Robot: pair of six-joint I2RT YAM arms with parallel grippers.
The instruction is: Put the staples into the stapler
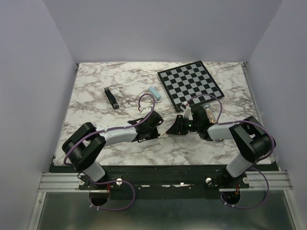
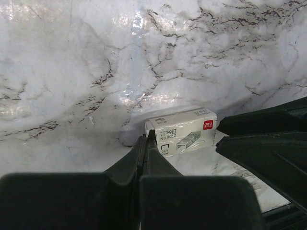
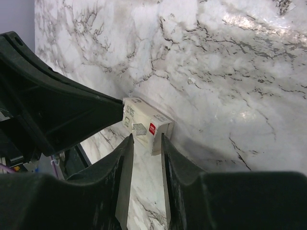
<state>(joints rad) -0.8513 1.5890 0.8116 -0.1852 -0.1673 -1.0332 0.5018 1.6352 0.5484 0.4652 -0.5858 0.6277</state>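
Two sets of jaws meet at the small white staple box [image 2: 184, 132]. My left gripper [image 2: 146, 139] is pressed fully together, its tips touching the box's end. My right gripper [image 3: 147, 139] stands partly apart and empty, the box just beyond its tips. What the box contains is hidden. The stapler [image 1: 111, 99] lies well apart, at the table's [image 1: 120, 153] far left.

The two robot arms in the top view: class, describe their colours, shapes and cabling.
Both the left arm and right arm have bulky black joints, pale grey links between them, and a purple cable looping along each. The left gripper and right gripper have matte black, tapering fingers.
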